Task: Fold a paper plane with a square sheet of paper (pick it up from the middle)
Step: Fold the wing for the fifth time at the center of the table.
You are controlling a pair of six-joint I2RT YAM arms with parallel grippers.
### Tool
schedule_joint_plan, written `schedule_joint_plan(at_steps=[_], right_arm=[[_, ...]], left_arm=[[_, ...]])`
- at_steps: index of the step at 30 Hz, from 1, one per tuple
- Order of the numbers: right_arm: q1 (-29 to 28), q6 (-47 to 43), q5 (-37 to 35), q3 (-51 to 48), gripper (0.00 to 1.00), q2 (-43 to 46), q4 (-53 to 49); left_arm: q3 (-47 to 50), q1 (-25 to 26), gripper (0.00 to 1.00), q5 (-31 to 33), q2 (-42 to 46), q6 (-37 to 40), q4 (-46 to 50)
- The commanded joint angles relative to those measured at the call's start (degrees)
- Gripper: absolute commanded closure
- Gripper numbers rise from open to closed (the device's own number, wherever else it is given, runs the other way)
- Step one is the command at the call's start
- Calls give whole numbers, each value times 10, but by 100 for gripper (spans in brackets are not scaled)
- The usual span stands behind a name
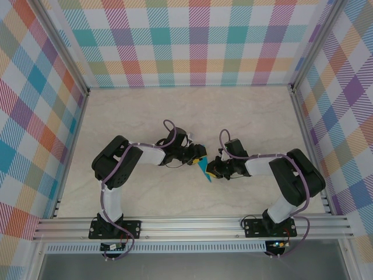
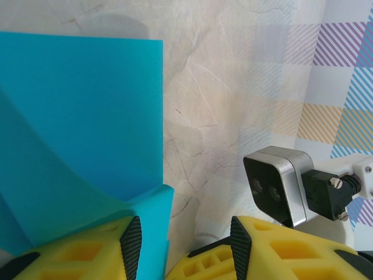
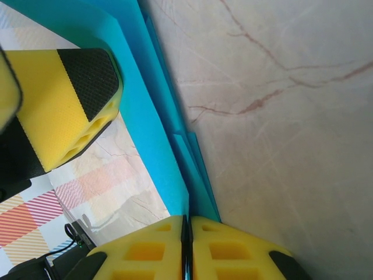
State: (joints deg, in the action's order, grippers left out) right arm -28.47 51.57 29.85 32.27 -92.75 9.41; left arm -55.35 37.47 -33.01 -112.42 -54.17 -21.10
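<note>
One folded paper sheet (image 3: 145, 116) (teal) pinched by right gripper (image 3: 186, 226).

Looks like a lab robot cell — aluminium extrusion frame (image 1: 192, 224) around a marble-look tabletop (image 1: 192, 111), pastel plaid backdrop panels (image 1: 192, 41) on three sides. Left arm base (image 1: 115, 227) and right arm base (image 1: 265, 226) bolted to the front rail, cabling (image 1: 104, 204) exposed.

Seen from above, the teal paper (image 1: 204, 170) is a small wedge between the two wrists, its folds too small to read and the rest hidden by the arms. At the left wrist, the sheet runs off the left edge, and the bottom edge cuts off the left gripper (image 2: 185, 236). The paper's lower end vanishes between the pressed-together fingers of the right gripper (image 3: 186, 224).
</note>
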Motion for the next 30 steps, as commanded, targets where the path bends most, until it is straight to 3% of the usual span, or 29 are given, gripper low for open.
schedule_joint_plan(at_steps=[1,18,30], right_arm=[[2,-12,7,1,87,24,-31],[1,-50,6,3,83,38,-69],[1,-31,-10,-7,91,34,-60]], left_arm=[[-5,7,53,4,-16,12,31],[-9,7,54,0,-22,4,22],[-10,7,54,-2,-27,7,26]])
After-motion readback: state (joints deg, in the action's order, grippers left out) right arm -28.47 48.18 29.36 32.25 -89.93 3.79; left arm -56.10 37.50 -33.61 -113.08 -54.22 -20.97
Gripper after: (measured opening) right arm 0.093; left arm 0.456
